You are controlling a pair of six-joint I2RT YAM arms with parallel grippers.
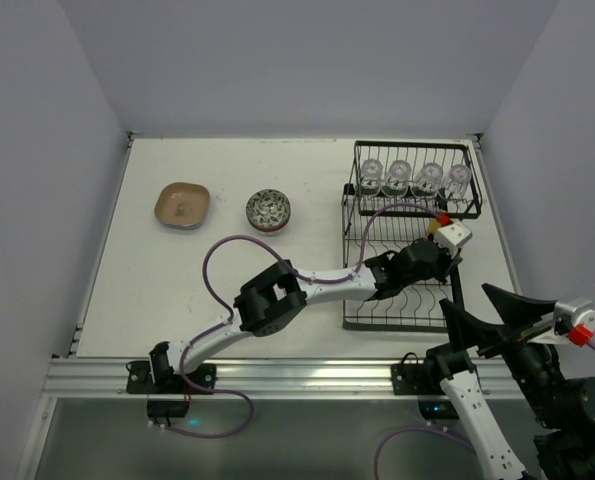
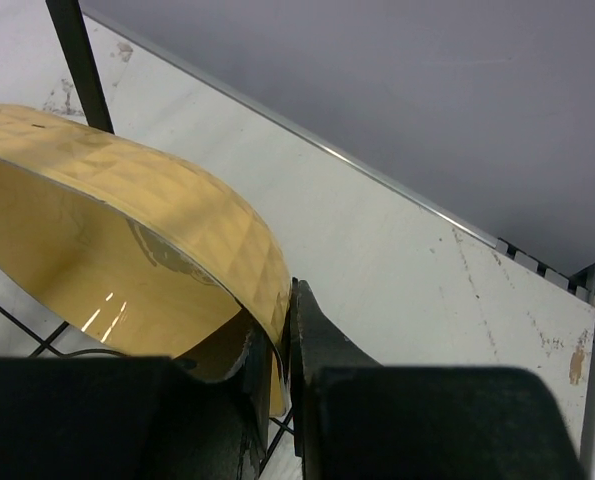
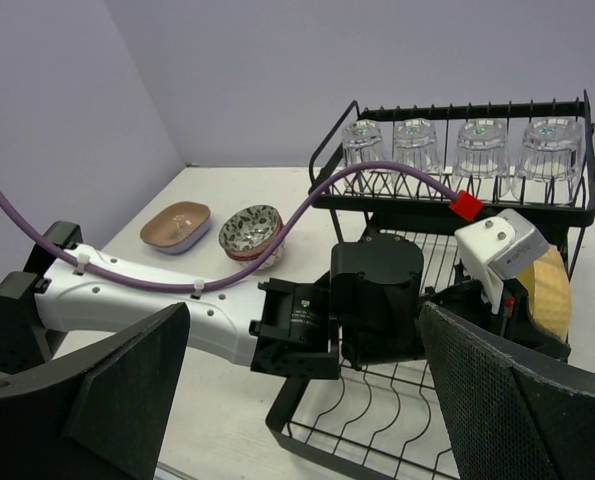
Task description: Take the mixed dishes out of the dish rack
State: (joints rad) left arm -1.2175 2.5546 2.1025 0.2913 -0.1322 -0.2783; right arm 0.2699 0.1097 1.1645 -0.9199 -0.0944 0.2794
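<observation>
**Ana:** Where is the left pincer (image 2: pixel 285 335)?

**Ben:** It is down in the lower tier of the dish rack (image 1: pixel 377 310), toward the rack's right end. The left arm (image 1: pixel 317 288) stretches across the bench (image 1: pixel 167 290) to reach it.

**Ana:** Is it wide or narrow?

**Ben:** Narrow, and clamped on the rim of the yellow bowl (image 2: pixel 127 230). In the left wrist view one finger (image 2: pixel 322 335) presses the outer face of the rim. The other finger presses the inner face, and the edge is pinched between them.

**Ana:** How does the bowl sit?

**Ben:** It stands on edge among the slot wires, below the raised shelf. I cannot tell whether its lower edge rests on the wires.

**Ana:** And the right pincer (image 1: pixel 469 300)?

**Ben:** It is spread wide and holds nothing. It hangs by the rack's near right corner, apart from the rack.

**Ana:** What else is in the rack?

**Ben:** Four clear glasses (image 3: pixel 482 145) stand in a row on the upper shelf at the back. They look turned mouth down.

**Ana:** Is anything outside the rack?

**Ben:** A brown plate (image 1: pixel 182 205) and a patterned bowl (image 1: pixel 268 209) sit on the bench left of the rack. They are near each other but not touching, and the bowl is the closer of the two to the rack.
</observation>
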